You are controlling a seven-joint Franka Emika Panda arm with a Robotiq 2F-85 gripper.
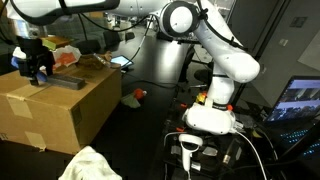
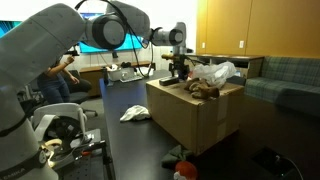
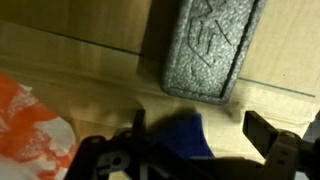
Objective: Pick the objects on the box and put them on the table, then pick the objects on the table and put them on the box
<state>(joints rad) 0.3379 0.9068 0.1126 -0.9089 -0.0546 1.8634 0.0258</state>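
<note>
Pincer (image 3: 197, 125) is spread wide and holding nothing. In the wrist view it hovers low over the top of the box (image 3: 80, 50), with the blue flat pad (image 3: 185, 138) sitting right between the two jaws, which aren't closed on it. The dark grey slab (image 3: 205, 45) lies on the cardboard at about 12 o'clock from the pad, just beside it. A corner of the white-and-orange plastic bag (image 3: 30, 120) pokes in at 9 o'clock.

Progress-wise, I'd say it's barely started. In an exterior view the bag (image 2: 215, 72) and the brown lump (image 2: 205, 90) are both up on the carton. Add the pad and the slab and that's four things waiting to come down.

The large white cloth (image 2: 135, 114) lies on the black table (image 2: 115, 140) at roughly 9 o'clock from the box. The small red-green toy (image 1: 140, 94) sits on the table too, off at 6 o'clock from the carton in that exterior view. Those two would need to go up later.

So the first half looks basically all to do, and the swap-back hasn't begun. My guess is the blue pad is the first pick, since the jaws are lined up around it.
</note>
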